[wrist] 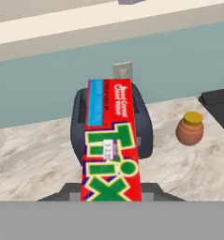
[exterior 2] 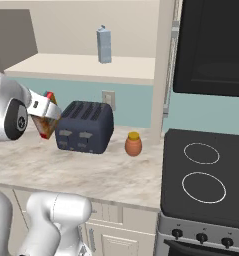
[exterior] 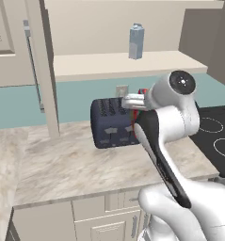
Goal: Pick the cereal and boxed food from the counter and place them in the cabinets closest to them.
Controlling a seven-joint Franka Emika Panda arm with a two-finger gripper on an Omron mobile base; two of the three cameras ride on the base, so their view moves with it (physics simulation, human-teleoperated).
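Claw (wrist: 111, 197) clamped on red cereal box (wrist: 111, 145) with green lettering, in front of the toaster (wrist: 144, 126).

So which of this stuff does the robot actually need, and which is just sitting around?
Needed: flat red cereal box gripped in the hand; beige marbled counter; cream cabinet shelf.
Lying about: dark blue-grey toaster; small orange jar; pale blue carton; black stove top.

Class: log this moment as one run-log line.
phase: carrying | hand: shut on cereal, lifted above counter | carton: on open cabinet shelf
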